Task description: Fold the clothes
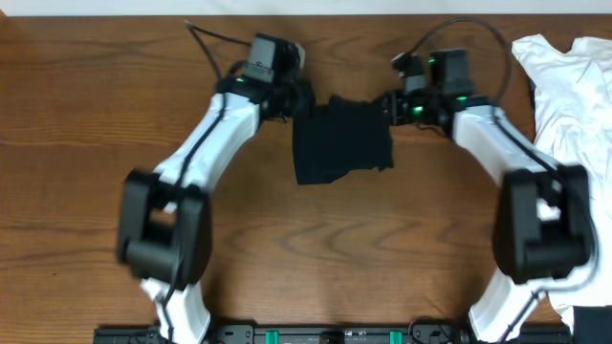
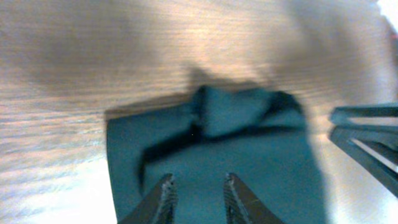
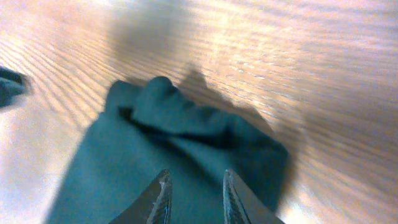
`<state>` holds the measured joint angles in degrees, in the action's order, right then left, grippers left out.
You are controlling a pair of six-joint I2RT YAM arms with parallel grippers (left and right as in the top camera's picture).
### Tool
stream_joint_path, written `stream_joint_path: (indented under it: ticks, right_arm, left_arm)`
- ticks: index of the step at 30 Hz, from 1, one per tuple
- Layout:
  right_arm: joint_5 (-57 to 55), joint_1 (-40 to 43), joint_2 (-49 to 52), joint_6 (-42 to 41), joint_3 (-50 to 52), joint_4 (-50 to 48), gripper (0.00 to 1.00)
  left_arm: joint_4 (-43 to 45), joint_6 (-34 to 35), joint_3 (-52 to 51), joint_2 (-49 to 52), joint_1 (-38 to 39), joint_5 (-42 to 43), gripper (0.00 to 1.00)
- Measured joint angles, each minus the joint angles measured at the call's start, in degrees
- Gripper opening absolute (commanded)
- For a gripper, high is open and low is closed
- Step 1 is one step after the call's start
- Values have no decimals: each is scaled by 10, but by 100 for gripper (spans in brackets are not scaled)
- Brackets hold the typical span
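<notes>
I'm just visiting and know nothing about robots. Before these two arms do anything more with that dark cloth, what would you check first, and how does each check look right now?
1. Both grippers open: ok. The left gripper and right gripper each show a clear gap.
2. Both placed at the dark cloth: ok, one at each far corner in the overhead view.
3. Cloth lying flat: not ok. Its far edge is bunched into folds.
4. Contact with the cloth: cannot tell. The wrist views are blurred.
5. White clothes out of the way: ok. They lie apart from the dark cloth, at the right edge of the table.
</notes>
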<state>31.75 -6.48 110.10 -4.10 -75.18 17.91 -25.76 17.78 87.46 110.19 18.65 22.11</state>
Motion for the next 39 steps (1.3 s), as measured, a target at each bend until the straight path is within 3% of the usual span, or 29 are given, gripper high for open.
stream_joint_path:
  ticks: [3,7,11,16,27,39]
  right_arm:
    - [6,23,-57,-7,-9,95,14]
    - [18,40,-89,20,-13,189,1]
    - [26,37,-82,53,-7,218,1]
    - [40,35,-74,87,14,202,1]
    - [74,35,-17,108,117,69,1]
    - [118,37,52,108,136,36,1]
  left_arm:
    - [-44,1,9,-56,0,0,27]
    - [-101,5,15,-73,0,0,11]
    - [-108,4,0,-43,0,2,6]
    - [-113,3,-12,13,0,14,6]
    - [-113,3,-15,98,0,20,6]
    - [-98,3,-15,131,0,20,6]
